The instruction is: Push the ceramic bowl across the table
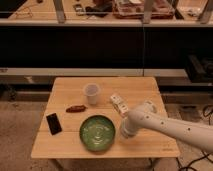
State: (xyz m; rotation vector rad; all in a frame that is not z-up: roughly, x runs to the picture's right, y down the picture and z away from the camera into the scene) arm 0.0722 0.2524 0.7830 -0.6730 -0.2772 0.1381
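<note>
The green ceramic bowl (97, 132) sits upright near the front middle of the light wooden table (65, 90). My white arm reaches in from the right, low over the table. My gripper (121, 131) is at its end, right beside the bowl's right rim. I cannot tell whether it touches the rim.
A translucent white cup (91, 93) stands behind the bowl. A small brown item (76, 108) lies left of it. A black phone (53, 123) lies at the left. A white packet (119, 104) lies behind my arm. A dark shelf unit stands behind the table.
</note>
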